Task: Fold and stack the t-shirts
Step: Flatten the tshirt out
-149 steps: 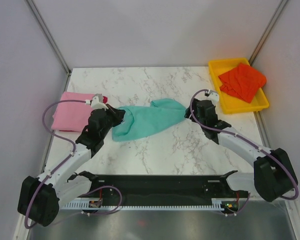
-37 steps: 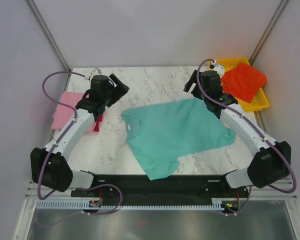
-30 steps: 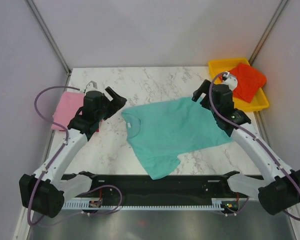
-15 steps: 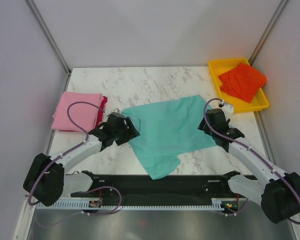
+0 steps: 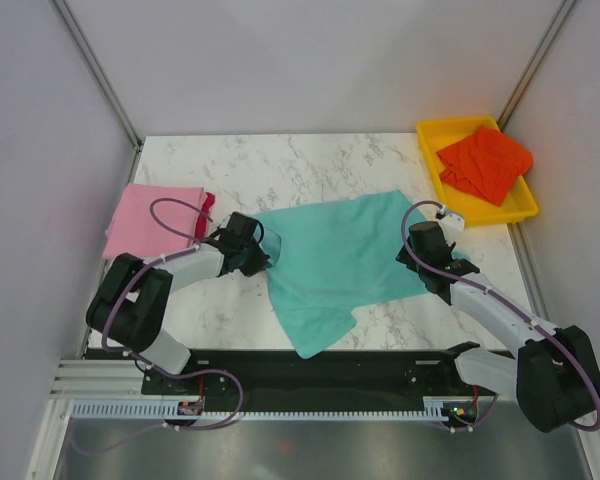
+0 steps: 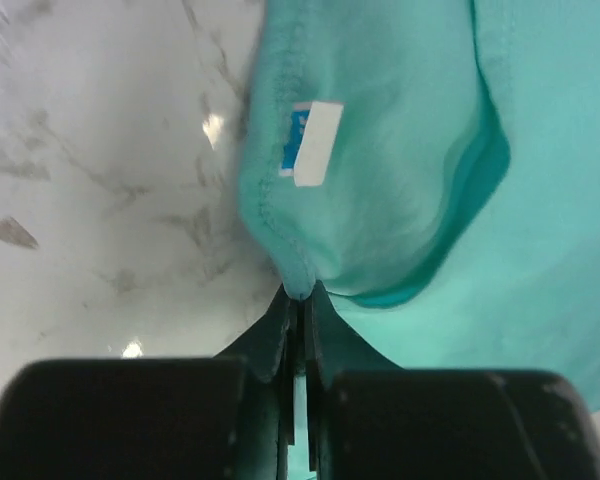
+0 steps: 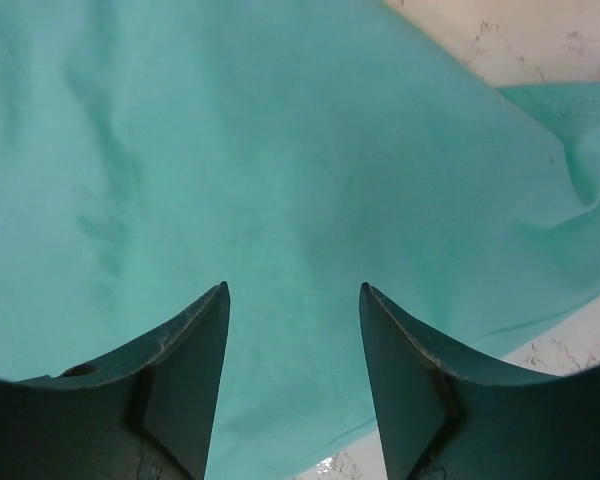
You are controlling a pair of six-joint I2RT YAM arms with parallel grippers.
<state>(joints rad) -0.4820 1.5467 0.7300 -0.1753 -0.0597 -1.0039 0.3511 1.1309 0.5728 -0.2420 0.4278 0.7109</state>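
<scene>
At the left of the marble table (image 5: 320, 160) we see the folded pink t-shirt (image 5: 150, 215) lying on the crimson t-shirt (image 5: 209, 202), of which only an edge shows. Beside them the left gripper (image 6: 298, 300) is pinched tight on the collar of the teal t-shirt (image 5: 345, 255), spread mid-table. Its white neck label (image 6: 315, 157) carries a blue mark we cannot read. The right gripper (image 7: 292, 330) hangs, fingers parted, over the shirt's right side, gripping nothing. The orange-red t-shirt (image 5: 485, 162) lies in the yellow tray (image 5: 495, 214).
</scene>
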